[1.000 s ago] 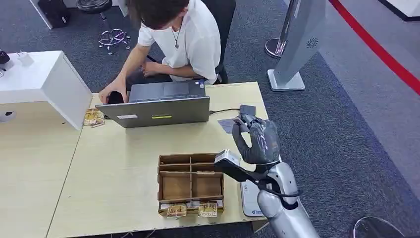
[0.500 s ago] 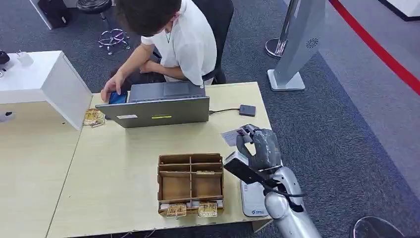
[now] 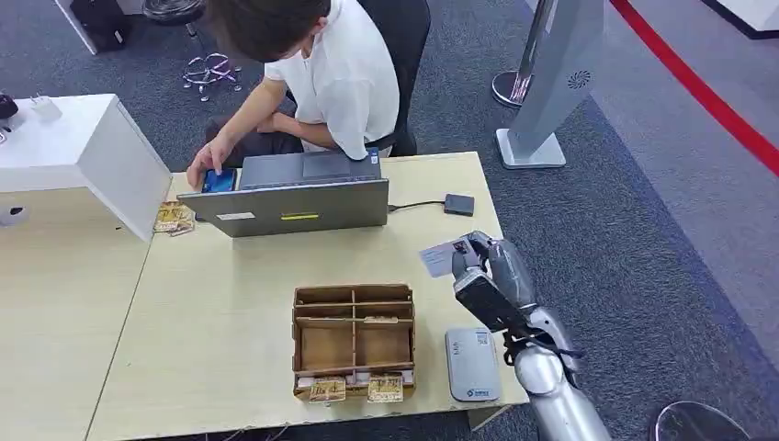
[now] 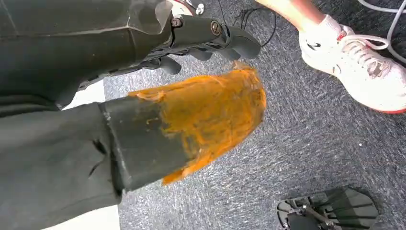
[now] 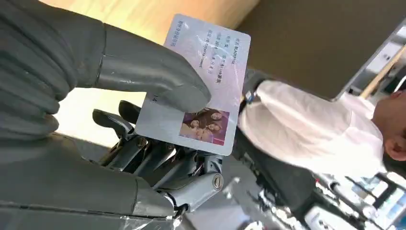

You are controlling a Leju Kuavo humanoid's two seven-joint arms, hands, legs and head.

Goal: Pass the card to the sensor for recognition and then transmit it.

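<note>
My right hand [image 3: 489,268] hovers above the right edge of the wooden table [image 3: 220,303] and pinches a pale ID card [image 3: 438,257] with a photo on it. Up close, the thumb [image 5: 143,76] presses the card [image 5: 203,72] against the fingers behind it. A flat white card sensor [image 3: 472,364] lies on the table near the front right corner, below and in front of that hand. My left hand [image 4: 191,124], with an orange-stained thumb cover, hangs over grey carpet and holds nothing.
A divided cardboard box [image 3: 354,338] stands left of the sensor. Behind it a person [image 3: 321,73] leans over a grey laptop [image 3: 294,197], from which a cable runs to a small dark box [image 3: 458,204]. A white cabinet [image 3: 83,152] stands at the left.
My right arm has swung to the right with the card, uncovering the white sensor beneath it. The person has bent further toward the laptop's left side.
</note>
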